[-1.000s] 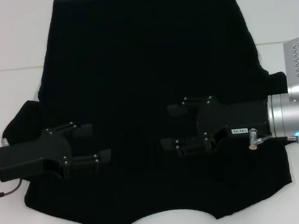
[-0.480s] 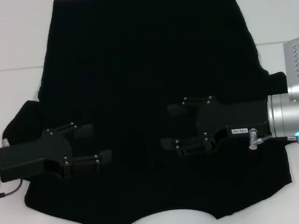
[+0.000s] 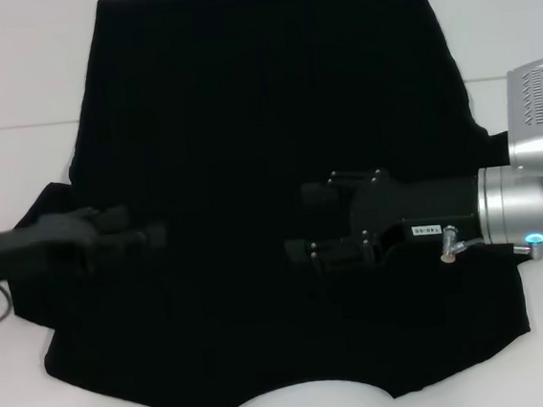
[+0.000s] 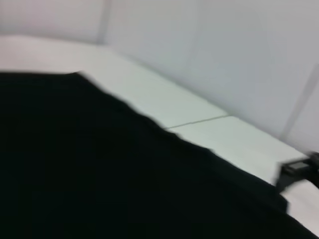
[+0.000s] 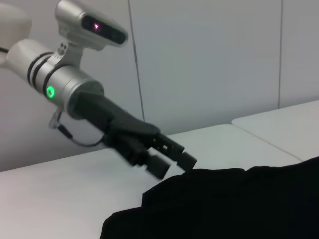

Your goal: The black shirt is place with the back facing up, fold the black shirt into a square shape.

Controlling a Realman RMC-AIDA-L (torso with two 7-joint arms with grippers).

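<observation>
The black shirt (image 3: 268, 165) lies spread flat on the white table (image 3: 9, 75), plain side up, covering most of the table's middle and running from the far edge to the near edge. Its near hem curves in at the centre, and a sleeve pokes out toward the table's left edge.

The left gripper (image 3: 135, 238) is over the shirt's left part, near that sleeve, pointing toward the middle of the table. In the right wrist view, the left gripper (image 5: 172, 162) hangs well above the raised edge of the cloth with its fingers (image 5: 187, 158) wide open and nothing between them; it does not touch the shirt.

The right gripper (image 3: 307, 221) reaches in from the table's right edge and sits over the shirt's centre-right, well above the cloth. Its two fingers (image 3: 317, 191) are spread apart, one toward the far edge and one toward the near edge, with no cloth seen pinched between them.

The left wrist view shows only the shirt (image 4: 99, 174), the table (image 4: 164, 99), a pale wall (image 4: 224, 50) beyond and, at the right edge, the right gripper's fingers.
</observation>
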